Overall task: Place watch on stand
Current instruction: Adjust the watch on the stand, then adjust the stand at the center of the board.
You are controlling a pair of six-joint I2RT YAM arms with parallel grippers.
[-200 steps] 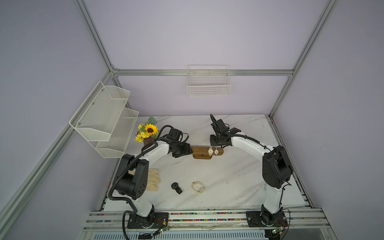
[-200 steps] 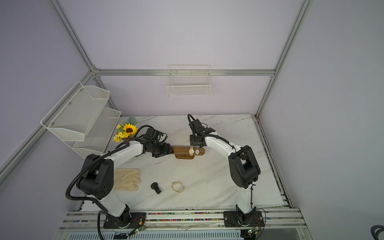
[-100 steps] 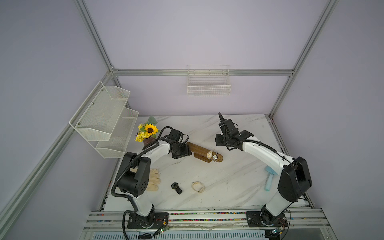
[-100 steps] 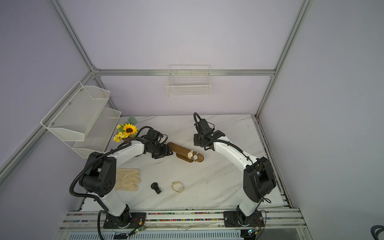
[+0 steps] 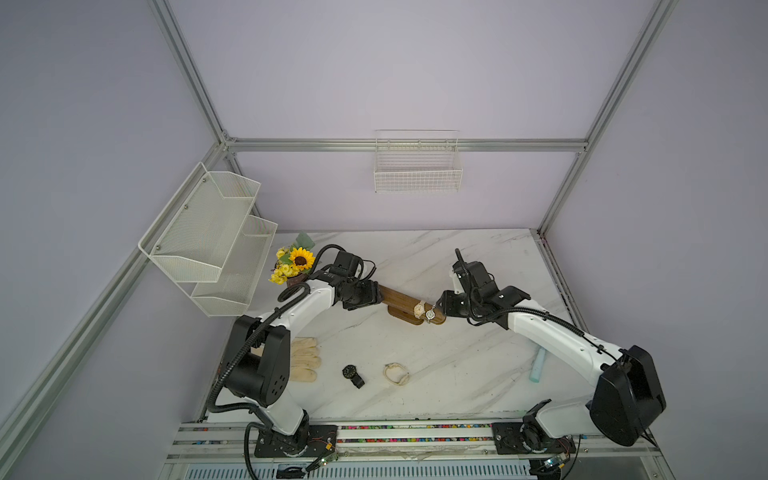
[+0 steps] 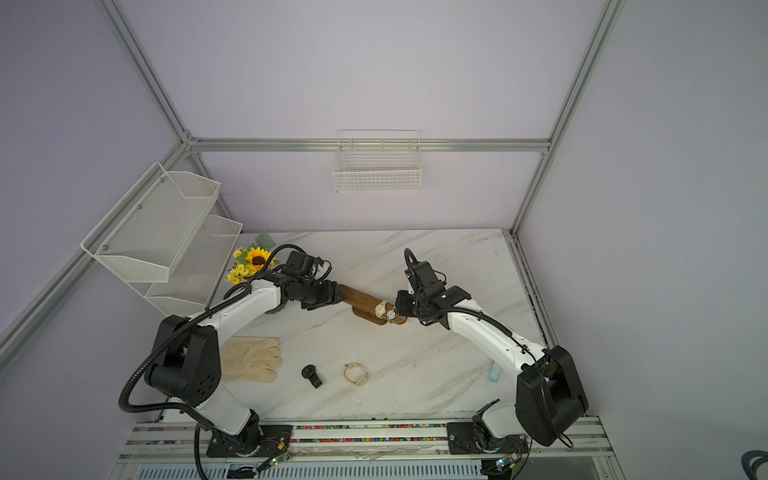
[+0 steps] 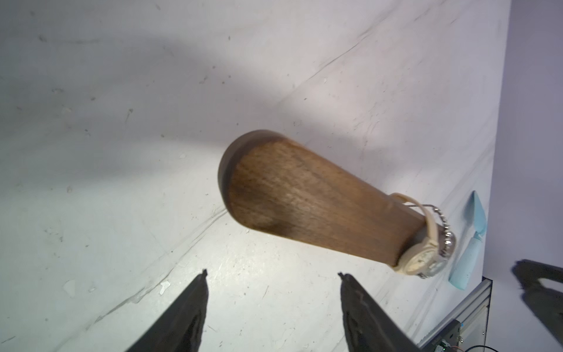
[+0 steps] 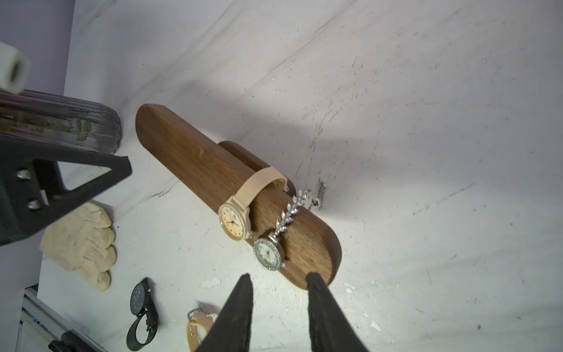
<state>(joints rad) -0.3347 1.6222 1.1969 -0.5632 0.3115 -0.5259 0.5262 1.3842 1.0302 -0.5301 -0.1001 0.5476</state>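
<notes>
The brown wooden stand (image 5: 399, 300) (image 6: 361, 300) lies slantwise mid-table on its oval base. A beige-strapped watch (image 8: 234, 222) and a silver jewelled watch (image 8: 268, 254) hang on its right half. Two more watches lie loose near the front: a black one (image 5: 352, 374) (image 8: 140, 307) and a beige one (image 5: 395, 373). My left gripper (image 7: 272, 274) is open, just short of the bar's left end (image 7: 304, 198), which is not between its fingers. My right gripper (image 8: 278, 276) is open and holds nothing, at the bar's right end beside the silver watch.
A cream glove (image 5: 305, 359) lies by the left arm's base. A sunflower pot (image 5: 297, 264) stands behind the left gripper. A pale blue object (image 5: 537, 365) lies beside the right arm. A white mesh shelf (image 5: 216, 237) and a wire basket (image 5: 417, 168) hang on the walls.
The stand has turned from level to slanted, its right end nearer the front. My right gripper has moved toward the front and opened a little wider.
</notes>
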